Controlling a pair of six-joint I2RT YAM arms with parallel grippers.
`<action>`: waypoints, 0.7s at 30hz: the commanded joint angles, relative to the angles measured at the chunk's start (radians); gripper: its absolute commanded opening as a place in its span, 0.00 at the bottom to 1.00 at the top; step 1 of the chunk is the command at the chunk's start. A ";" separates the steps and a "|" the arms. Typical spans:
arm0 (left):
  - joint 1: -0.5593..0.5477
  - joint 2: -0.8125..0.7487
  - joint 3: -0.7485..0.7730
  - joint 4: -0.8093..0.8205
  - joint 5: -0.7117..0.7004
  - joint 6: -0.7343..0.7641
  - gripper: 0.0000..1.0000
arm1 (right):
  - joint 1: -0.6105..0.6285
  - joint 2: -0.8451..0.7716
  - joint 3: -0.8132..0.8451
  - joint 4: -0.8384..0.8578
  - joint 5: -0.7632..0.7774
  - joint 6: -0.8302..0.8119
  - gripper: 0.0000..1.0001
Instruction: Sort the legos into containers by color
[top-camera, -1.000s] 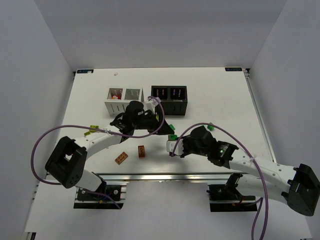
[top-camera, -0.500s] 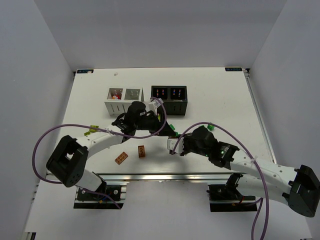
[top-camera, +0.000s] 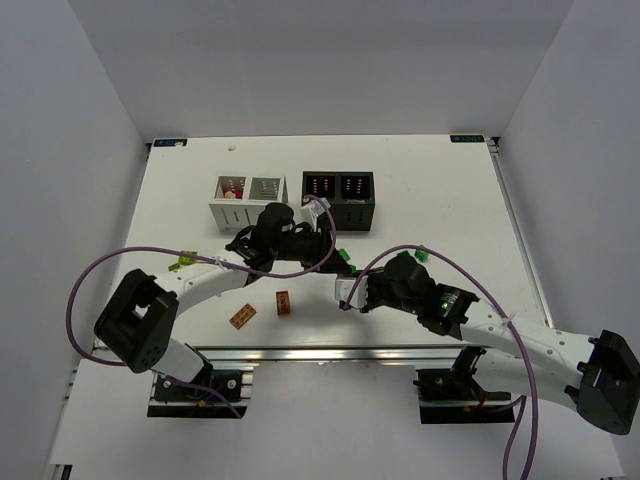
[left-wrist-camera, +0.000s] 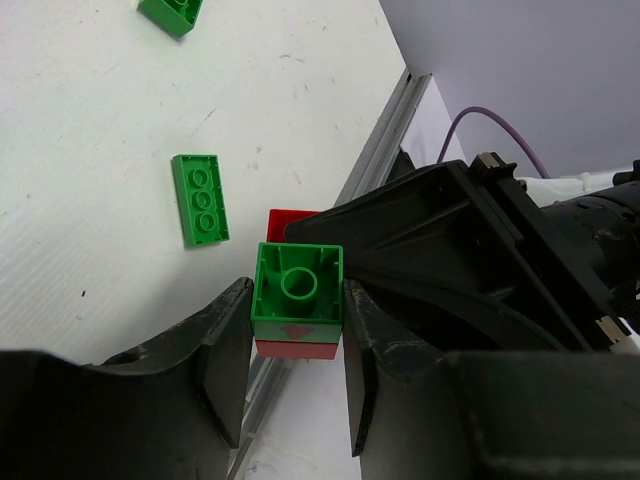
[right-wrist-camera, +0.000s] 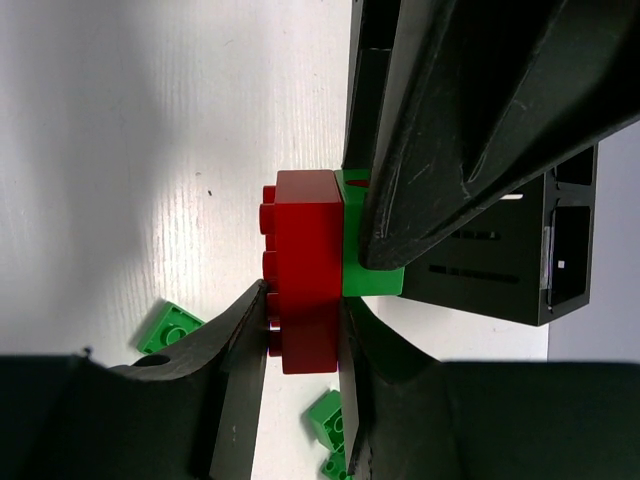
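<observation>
Left fingers: just narrowed from wide onto green brick, touching both its sides. Right fingers: unchanged, clamped on the attached red brick. Probably ready for separating.

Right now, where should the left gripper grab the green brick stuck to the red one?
By its two smooth side walls, coming from its hollow end. The green brick sticks out past the red brick, which the right gripper pinches, so those walls are the free part.
</observation>
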 joint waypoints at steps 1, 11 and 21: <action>0.000 -0.019 0.037 -0.002 0.016 0.024 0.14 | 0.006 -0.021 -0.003 0.012 -0.036 -0.002 0.00; 0.115 -0.064 0.019 0.090 0.045 -0.008 0.06 | 0.005 -0.063 -0.011 -0.036 -0.127 -0.016 0.00; 0.293 -0.100 0.005 0.130 -0.048 -0.015 0.03 | 0.006 -0.107 -0.017 -0.074 -0.184 -0.024 0.00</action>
